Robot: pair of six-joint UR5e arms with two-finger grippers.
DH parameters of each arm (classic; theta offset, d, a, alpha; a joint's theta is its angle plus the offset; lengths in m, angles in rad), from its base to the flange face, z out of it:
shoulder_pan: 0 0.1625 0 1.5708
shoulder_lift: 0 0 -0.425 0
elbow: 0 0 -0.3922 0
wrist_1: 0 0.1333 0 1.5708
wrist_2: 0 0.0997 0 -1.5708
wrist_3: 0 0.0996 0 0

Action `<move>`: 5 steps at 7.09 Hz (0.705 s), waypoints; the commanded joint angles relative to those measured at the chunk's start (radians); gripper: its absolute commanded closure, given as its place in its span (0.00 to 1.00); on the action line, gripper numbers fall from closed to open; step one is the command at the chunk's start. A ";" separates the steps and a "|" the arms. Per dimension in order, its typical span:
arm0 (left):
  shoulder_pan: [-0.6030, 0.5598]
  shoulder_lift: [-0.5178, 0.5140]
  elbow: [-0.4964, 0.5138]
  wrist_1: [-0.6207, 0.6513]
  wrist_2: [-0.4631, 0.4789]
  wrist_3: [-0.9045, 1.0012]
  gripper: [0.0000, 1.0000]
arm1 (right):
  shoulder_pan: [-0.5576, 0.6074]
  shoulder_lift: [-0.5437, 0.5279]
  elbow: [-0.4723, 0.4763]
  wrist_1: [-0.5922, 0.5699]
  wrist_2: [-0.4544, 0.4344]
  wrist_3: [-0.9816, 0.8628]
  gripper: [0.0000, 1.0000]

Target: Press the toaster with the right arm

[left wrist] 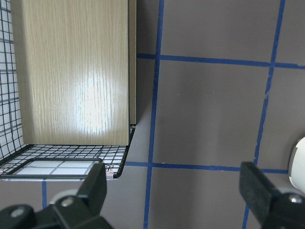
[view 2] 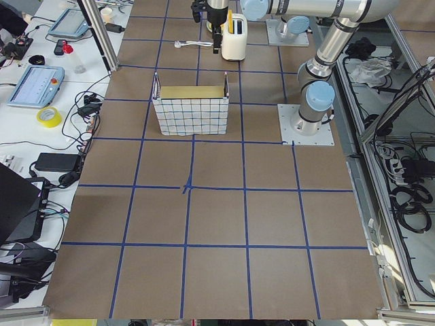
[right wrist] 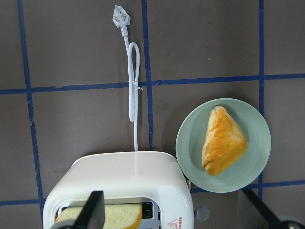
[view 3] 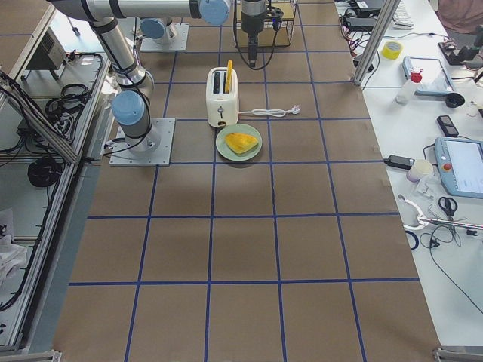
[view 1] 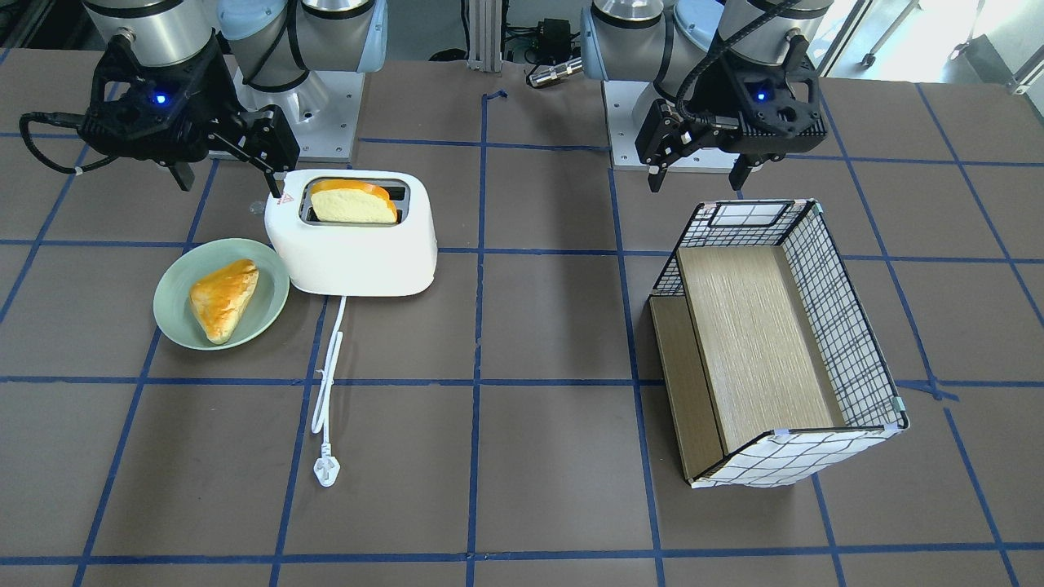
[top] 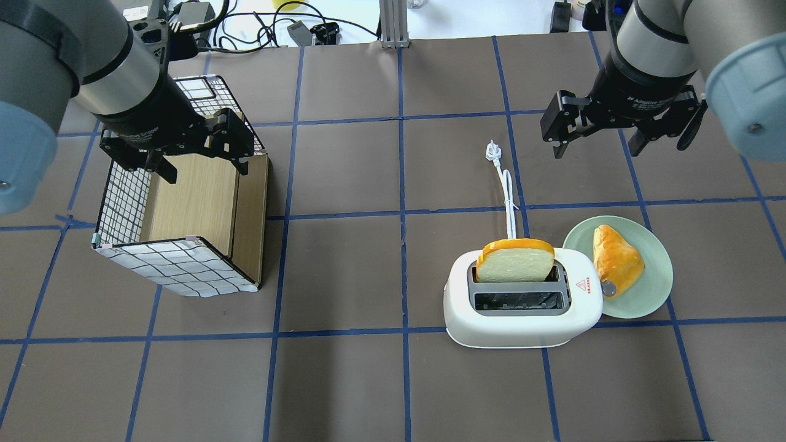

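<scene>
The white two-slot toaster point(view 1: 359, 253) stands on the table, with a red triangle sticker at the end nearest the plate. A bread slice point(view 1: 351, 204) stands high in one slot; the other slot is empty. My right gripper point(view 1: 230, 181) is open and empty. It hovers above the table near the toaster's sticker end without touching it. In the overhead view the right gripper point(top: 595, 150) is beyond the toaster point(top: 522, 319). The right wrist view looks down past the open right gripper point(right wrist: 176, 212) onto the toaster point(right wrist: 124, 176). My left gripper point(view 1: 695, 186) is open and empty.
A green plate point(view 1: 175, 314) with a piece of bread lies against the toaster's sticker end. The toaster's white cord point(view 1: 330, 359) trails away from the robot, unplugged. A checked wire basket point(view 1: 840, 326) stands upright under my left gripper point(left wrist: 176, 191).
</scene>
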 commanded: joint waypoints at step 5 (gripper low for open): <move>0.000 0.000 -0.001 0.000 0.000 0.000 0.00 | 0.000 -0.003 -0.005 -0.003 0.014 -0.014 0.00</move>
